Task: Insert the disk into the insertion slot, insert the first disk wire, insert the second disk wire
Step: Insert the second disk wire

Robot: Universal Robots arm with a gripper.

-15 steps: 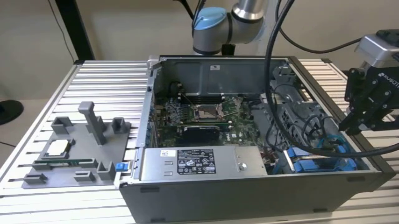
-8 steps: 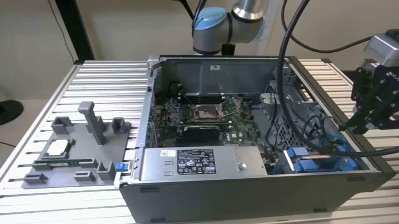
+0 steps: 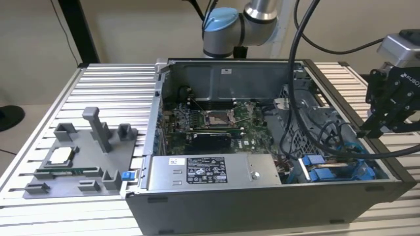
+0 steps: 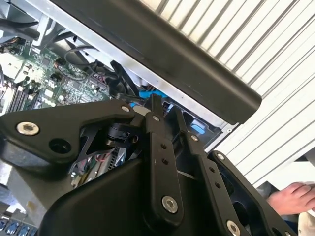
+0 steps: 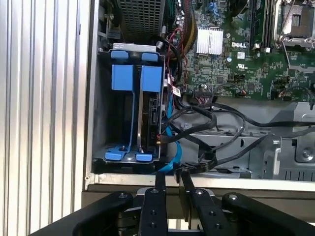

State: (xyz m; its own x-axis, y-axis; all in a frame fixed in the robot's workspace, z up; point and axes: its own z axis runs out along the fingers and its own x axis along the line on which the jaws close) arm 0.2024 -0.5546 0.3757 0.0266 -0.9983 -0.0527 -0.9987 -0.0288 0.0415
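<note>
On the slotted aluminium table [image 3: 111,93] of the exterior view sat an open computer case [image 3: 262,206], a grey power-supply box [image 3: 203,172] lying along its near wall and a grey fixture tray [image 3: 85,147] beside it toward the exterior view's left. The insertion slot [image 3: 328,169], marked by blue tabs, lay in the case's near corner toward the exterior view's right, and the gripper [image 3: 371,129] hung above the case rim on that side, outside the bay. From the second wrist view the gripper [image 4: 166,107] pointed toward the case's dark edge, the motherboard [image 4: 49,69] showing beyond it and a person's hand [image 4: 295,196] resting on the table nearby. From the first wrist view the disk [image 5: 147,118] stood on edge in its blue carrier inside the insertion slot [image 5: 106,123]. A black wire [image 5: 173,147] met the disk's edge, though whether it was seated I could not tell, and black wires [image 5: 216,123] trailed beside it. The gripper [image 5: 171,181] hovered just outside the bay, its fingers [image 5: 160,184] drawn close with a slim gap, gripping nothing.
</note>
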